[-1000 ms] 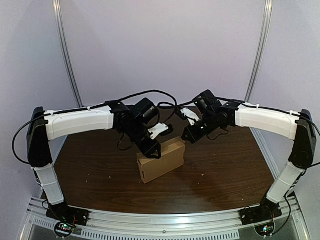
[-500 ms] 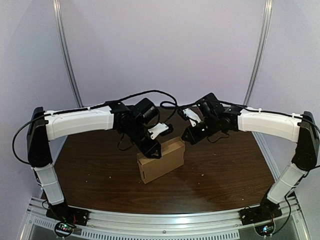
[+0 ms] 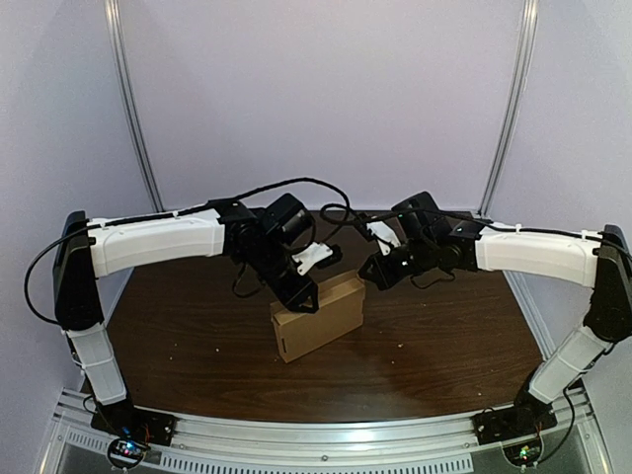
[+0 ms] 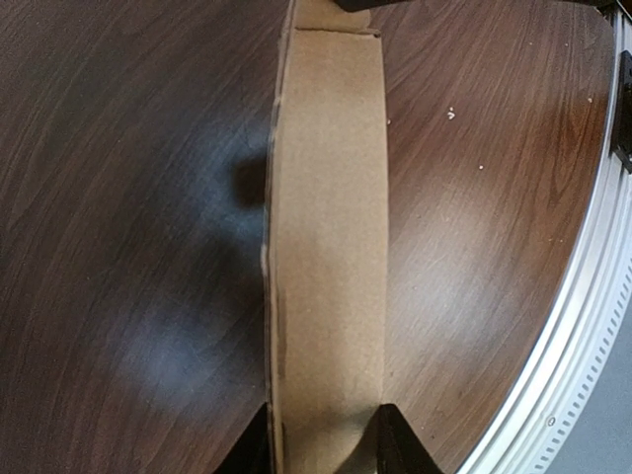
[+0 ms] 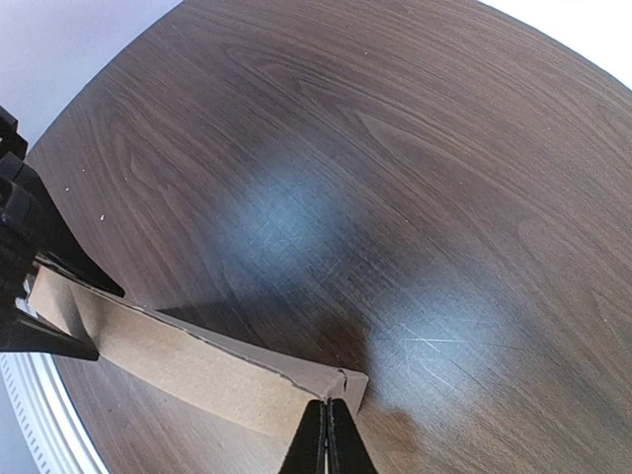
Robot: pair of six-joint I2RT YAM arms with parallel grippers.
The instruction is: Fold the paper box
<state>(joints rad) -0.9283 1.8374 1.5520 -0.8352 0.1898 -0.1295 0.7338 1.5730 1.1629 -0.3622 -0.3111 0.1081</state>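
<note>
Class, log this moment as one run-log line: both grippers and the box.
left gripper: shut on paper box | right gripper: shut, tips at its end corner | paper box: standing on table

From above we see soft, even overhead light on the pale walls and the paper box (image 3: 318, 316), with only a faint shadow on the table (image 3: 444, 346) at the box's near foot, and the whole view looks slightly grainy and soft in detail. In the left wrist view we find pale glare patches on the wood to either side of the box and a dark, blurred shadow just left of it. In the right wrist view two hazy bluish glare patches lie above and right of the box, and a dark shadow hugs its far edge.
</note>
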